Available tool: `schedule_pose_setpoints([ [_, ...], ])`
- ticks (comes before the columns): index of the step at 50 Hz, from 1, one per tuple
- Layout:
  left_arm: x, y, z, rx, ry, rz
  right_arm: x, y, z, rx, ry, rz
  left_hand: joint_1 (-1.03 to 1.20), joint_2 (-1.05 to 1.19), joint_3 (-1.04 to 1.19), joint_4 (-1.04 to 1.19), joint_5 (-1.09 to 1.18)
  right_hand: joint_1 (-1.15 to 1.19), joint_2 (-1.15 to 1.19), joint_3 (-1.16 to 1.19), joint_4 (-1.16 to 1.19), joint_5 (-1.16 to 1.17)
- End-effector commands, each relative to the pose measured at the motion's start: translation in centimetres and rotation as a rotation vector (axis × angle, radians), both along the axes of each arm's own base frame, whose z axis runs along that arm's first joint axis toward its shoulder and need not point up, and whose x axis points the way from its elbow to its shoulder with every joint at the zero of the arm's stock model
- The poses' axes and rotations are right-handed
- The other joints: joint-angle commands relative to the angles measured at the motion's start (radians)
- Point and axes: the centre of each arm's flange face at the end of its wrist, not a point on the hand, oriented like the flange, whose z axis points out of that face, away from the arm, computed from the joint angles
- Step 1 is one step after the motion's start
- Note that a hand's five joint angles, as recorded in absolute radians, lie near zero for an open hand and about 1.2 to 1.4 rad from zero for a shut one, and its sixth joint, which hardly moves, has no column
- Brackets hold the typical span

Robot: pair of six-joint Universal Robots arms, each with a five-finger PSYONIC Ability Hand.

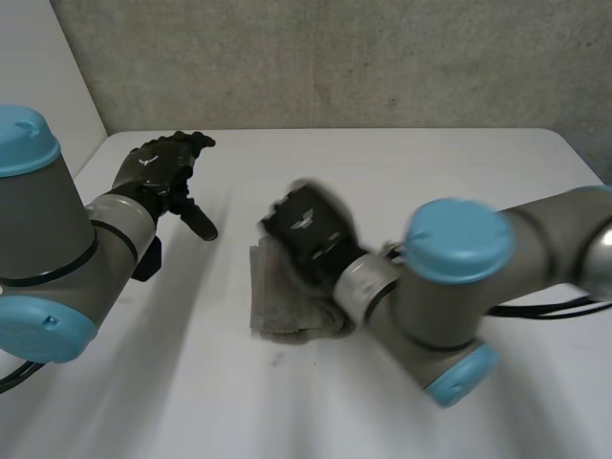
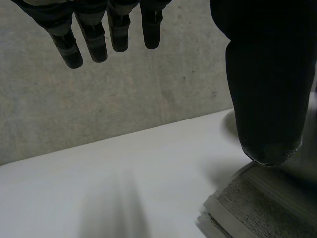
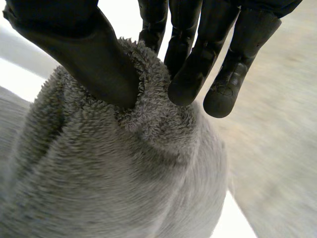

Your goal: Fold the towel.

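in the head view the towel (image 1: 287,311) lies near the middle of the table (image 1: 430,163) as a small grey bundle, already in some layers. the right hand (image 1: 308,229) holds part of it up above the table. the left hand (image 1: 161,167) hangs above the table, well apart from the towel, loose and holding nothing.

in the left wrist view the fingers (image 2: 96,42) of the left hand are straight and a little spread. the thumb (image 2: 267,99) stands away from them, with only air between. below the thumb we see the stacked edges of the towel (image 2: 252,208) on the table (image 2: 124,173), and behind it the wall (image 2: 99,109).

in the right wrist view the right hand (image 3: 79,49) is closed on a raised ridge of the towel (image 3: 124,188) and pinches it. the pile is thick and fuzzy there.

we judge the towel to be light, soft and limp, not slippery and not fragile. it will probably sag, and the layers can slide open if only one layer is taken. so we think it is better to take hold at an edge or a corner, with all layers together, while the free hand presses the other part flat.
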Motion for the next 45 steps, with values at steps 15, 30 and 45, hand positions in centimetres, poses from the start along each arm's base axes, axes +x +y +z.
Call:
schedule_pose_setpoints([
  [15, -0.3, -0.7, 0.4, 0.0, 0.052, 0.009, -2.2, 0.1, 4.7, 0.271, -0.153, -0.144, 0.028, 0.034, 0.032, 0.032, 0.017, -1.131, -1.092, -1.162, -1.166, -1.146],
  [30, -6.0, 1.0, -6.2, 0.2, 0.023, -0.087, -5.2, -5.0, 1.2, 0.571, -0.112, -0.359, 0.037, 0.043, 0.041, 0.041, 0.025, -1.131, -1.092, -1.162, -1.166, -1.146],
  [45, -4.7, 1.5, -11.1, 0.259, -0.18, 0.007, -4.4, -7.0, -3.7, 0.615, 0.008, -0.345, 0.028, 0.034, 0.032, 0.032, 0.017, -1.131, -1.092, -1.162, -1.166, -1.146],
])
